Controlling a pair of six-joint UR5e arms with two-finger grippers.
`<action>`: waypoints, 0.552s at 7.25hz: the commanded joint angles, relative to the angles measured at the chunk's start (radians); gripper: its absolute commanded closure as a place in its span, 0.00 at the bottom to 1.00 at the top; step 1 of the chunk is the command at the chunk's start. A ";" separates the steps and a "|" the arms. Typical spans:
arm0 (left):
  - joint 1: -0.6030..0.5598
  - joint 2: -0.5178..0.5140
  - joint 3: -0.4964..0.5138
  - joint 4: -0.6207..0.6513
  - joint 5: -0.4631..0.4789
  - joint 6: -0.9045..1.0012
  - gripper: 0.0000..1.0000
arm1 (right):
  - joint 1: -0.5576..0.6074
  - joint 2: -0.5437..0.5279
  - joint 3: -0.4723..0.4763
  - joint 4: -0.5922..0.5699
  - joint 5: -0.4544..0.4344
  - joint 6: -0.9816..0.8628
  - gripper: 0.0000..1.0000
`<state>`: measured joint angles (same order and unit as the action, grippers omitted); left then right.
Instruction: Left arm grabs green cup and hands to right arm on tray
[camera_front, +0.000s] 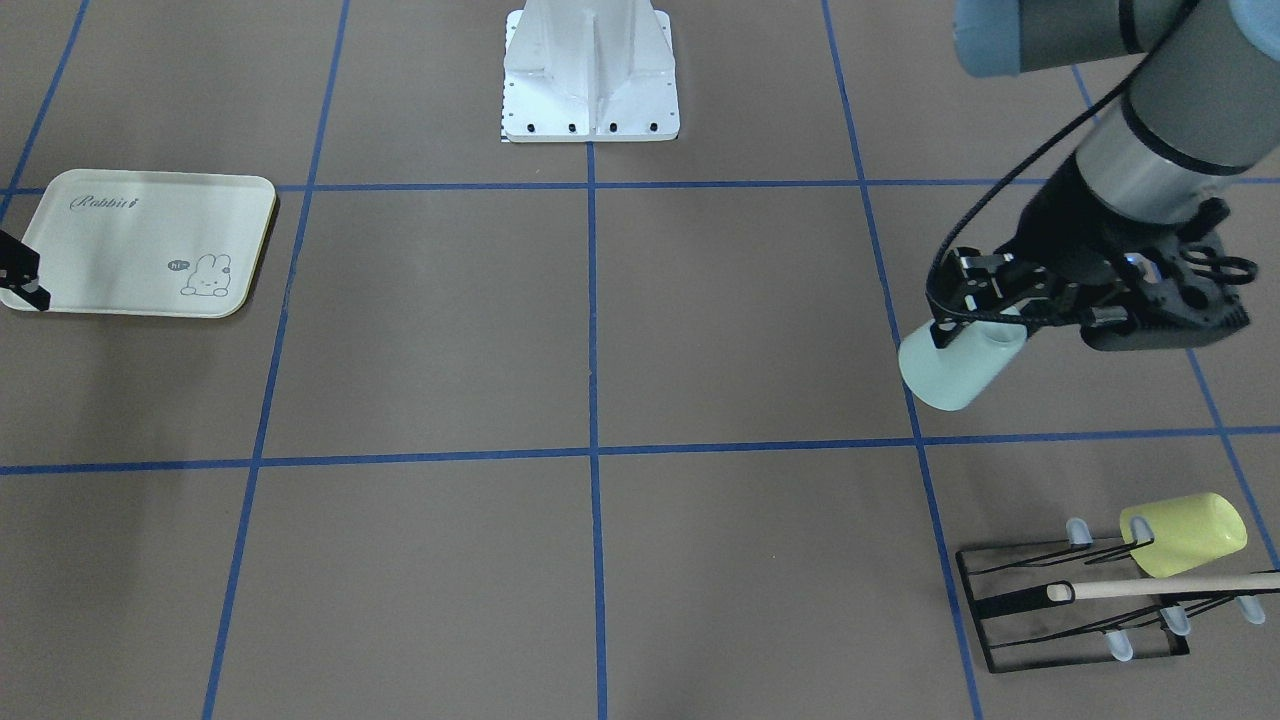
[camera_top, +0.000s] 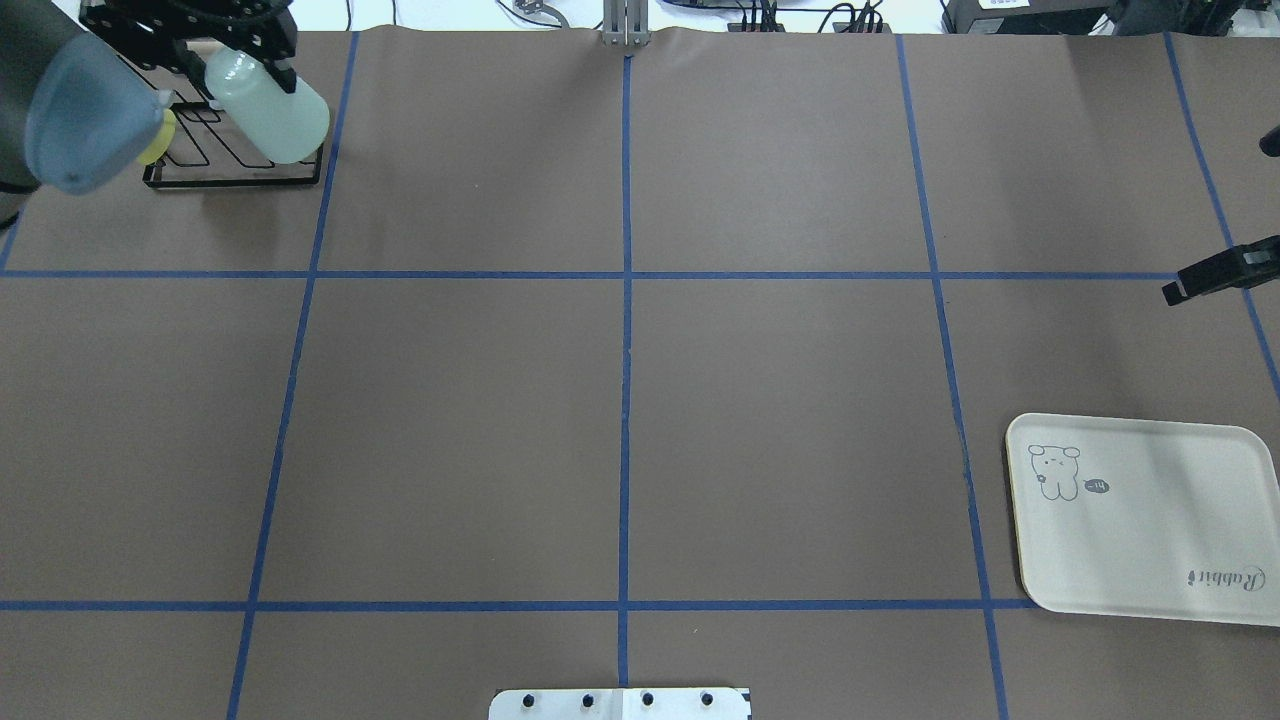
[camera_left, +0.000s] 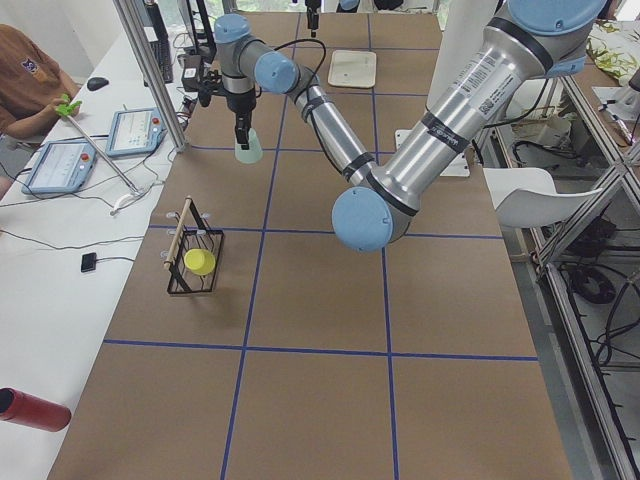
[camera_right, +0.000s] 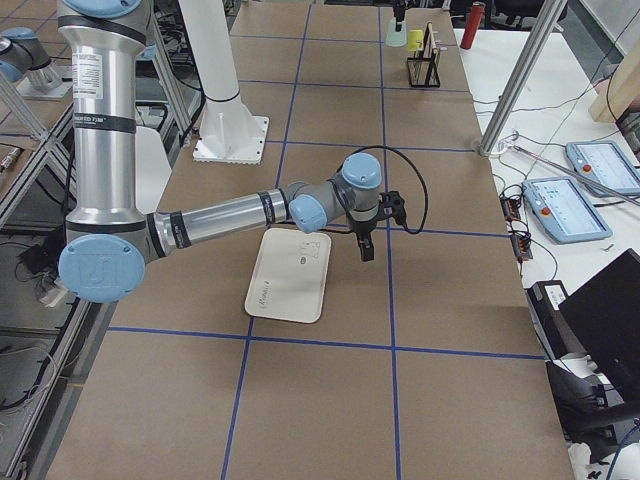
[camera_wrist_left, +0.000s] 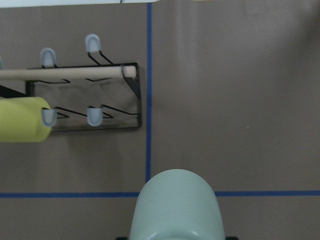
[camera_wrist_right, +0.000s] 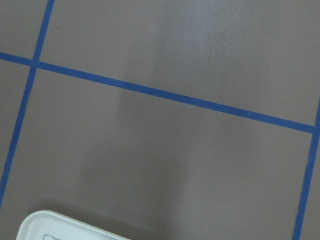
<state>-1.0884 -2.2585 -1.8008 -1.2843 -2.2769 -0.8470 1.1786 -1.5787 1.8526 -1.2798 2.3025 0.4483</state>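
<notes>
Left gripper (camera_front: 985, 300) is clamped on the green cup (camera_front: 955, 365) at the base. The cup hangs clear of the table near the rack (camera_front: 1000, 600), axis roughly vertical, mouth down. In the overhead view, right gripper (camera_top: 1215, 277) is at 3 o'clock from it, well apart, near the tray (camera_top: 1180, 560). Can't tell its jaw state.

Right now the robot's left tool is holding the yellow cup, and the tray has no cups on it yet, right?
Not quite. The left tool is holding the green cup, not the yellow one. The yellow cup sits on the black rack, as the front-facing view shows. The tray has no cups on it yet.
</notes>
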 joint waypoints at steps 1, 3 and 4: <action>0.138 0.007 -0.008 -0.292 -0.012 -0.377 1.00 | -0.101 0.147 0.005 0.066 0.000 0.297 0.01; 0.142 0.011 0.102 -0.700 -0.095 -0.657 1.00 | -0.175 0.181 0.014 0.284 0.005 0.569 0.01; 0.143 0.013 0.165 -0.938 -0.120 -0.852 1.00 | -0.200 0.183 0.013 0.429 0.006 0.710 0.01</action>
<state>-0.9510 -2.2474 -1.7126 -1.9375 -2.3538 -1.4797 1.0180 -1.4067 1.8656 -1.0231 2.3068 0.9766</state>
